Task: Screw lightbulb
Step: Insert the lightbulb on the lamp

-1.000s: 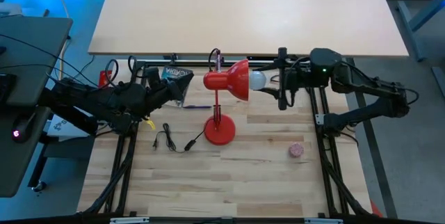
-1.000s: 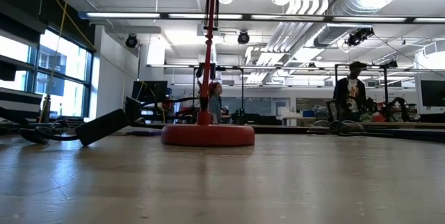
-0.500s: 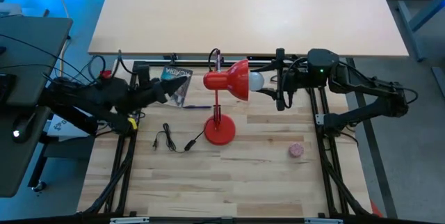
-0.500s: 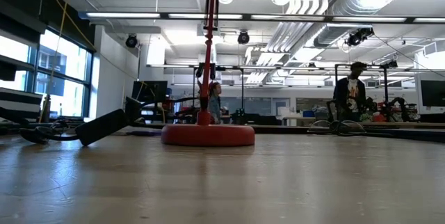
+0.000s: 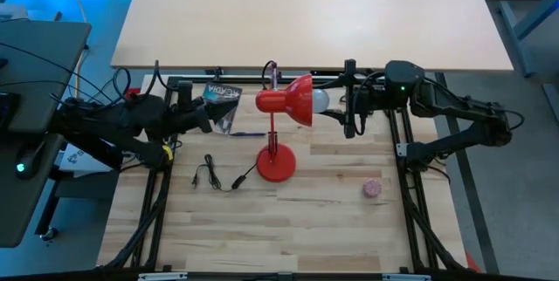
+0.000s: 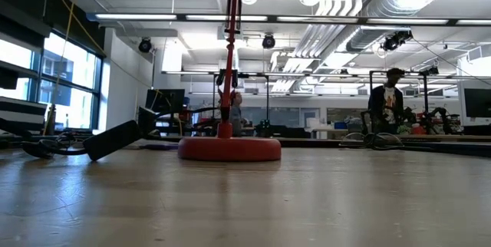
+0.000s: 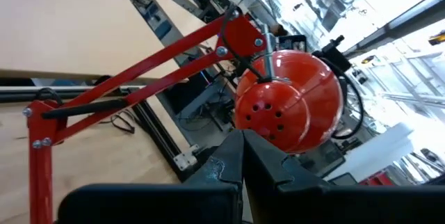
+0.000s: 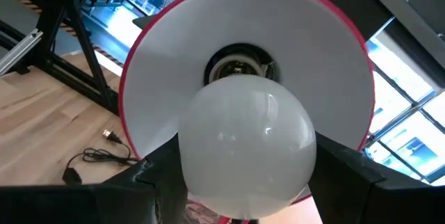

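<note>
Now right pincer [image 8: 243,182] round lightbulb [image 8: 245,140]

The lightbulb [image 5: 323,100] is small, white and pear-shaped, with a smooth glossy globe that catches small highlights. It lies horizontally above the table, at about 1 o'clock from the lamp's round base [image 5: 276,164], its rounded end pointing toward 3 o'clock and its narrow end toward 9 o'clock, into the mouth of the red shade [image 5: 297,100]. In the right wrist view the lightbulb [image 8: 245,145] sits centred before the shade's white interior [image 8: 174,78], just in front of the dark socket [image 8: 236,65]; its screw base is hidden behind the globe.
</note>
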Controlling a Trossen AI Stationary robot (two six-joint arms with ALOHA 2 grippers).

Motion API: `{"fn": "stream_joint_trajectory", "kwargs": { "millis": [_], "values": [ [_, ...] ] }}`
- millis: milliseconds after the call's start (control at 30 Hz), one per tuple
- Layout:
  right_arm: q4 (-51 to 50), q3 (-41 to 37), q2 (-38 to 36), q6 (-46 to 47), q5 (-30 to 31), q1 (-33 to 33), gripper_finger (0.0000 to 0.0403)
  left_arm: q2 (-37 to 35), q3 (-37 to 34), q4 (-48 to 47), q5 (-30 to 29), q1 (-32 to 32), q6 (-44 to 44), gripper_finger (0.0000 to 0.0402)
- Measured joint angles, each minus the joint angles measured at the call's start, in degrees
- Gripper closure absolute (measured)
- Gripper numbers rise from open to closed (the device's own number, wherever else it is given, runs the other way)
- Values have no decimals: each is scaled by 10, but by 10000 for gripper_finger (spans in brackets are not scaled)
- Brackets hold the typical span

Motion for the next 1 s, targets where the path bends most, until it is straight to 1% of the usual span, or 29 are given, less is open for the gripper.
{"fn": "stream_joint_trajectory", "kwargs": {
  "millis": [333, 667, 833, 1000],
  "values": [
    [16, 0, 2, -1, 4, 0, 174, 1, 0, -10, -9, 0, 0, 402],
    [30, 0, 12, 4, 13, 1, 174, 1, 0, -9, -34, 0, -1, 402],
    [25, 0, 11, 4, 3, 1, 174, 1, 0, -9, -34, 0, -1, 402],
    [10, 0, 8, 3, -11, 1, 174, 1, 0, -14, -47, 0, -1, 401]
  ]
}}
